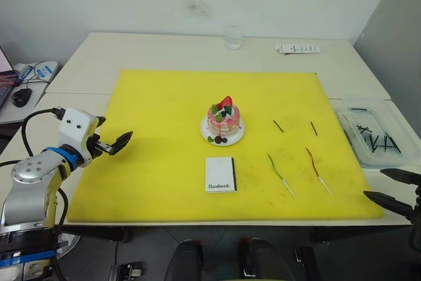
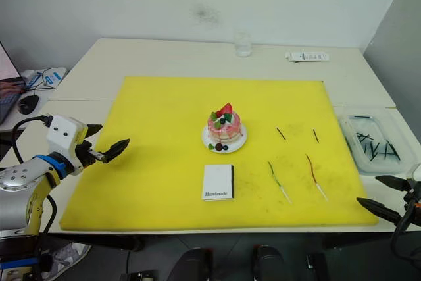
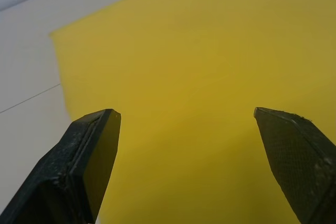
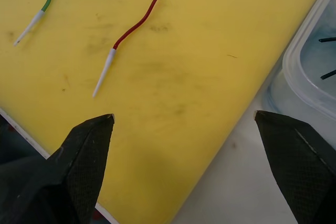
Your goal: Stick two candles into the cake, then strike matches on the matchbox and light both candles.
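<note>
The pink cake [image 1: 223, 119] with a strawberry stands on its white plate [image 1: 237, 137] in the middle of the yellow mat [image 1: 158, 110]. Just in front of it lies the white matchbox [image 1: 220, 174]. The green candle [image 1: 279, 174] and the red candle [image 1: 316, 170] lie flat to the right, and the red candle [image 4: 128, 30] is also just ahead of my right fingers. Two dark matches [image 1: 278, 126] [image 1: 314, 127] lie beyond them. My left gripper [image 1: 113, 133] hovers open at the mat's left edge. My right gripper [image 1: 387, 186] is open and empty off the mat's front right corner.
A clear plastic tray [image 1: 375, 137] holding several dark sticks sits right of the mat, close to my right gripper. A glass [image 1: 233, 37] and a white remote [image 1: 297, 49] stand at the table's back. A mouse [image 1: 22, 97] lies on a side desk at left.
</note>
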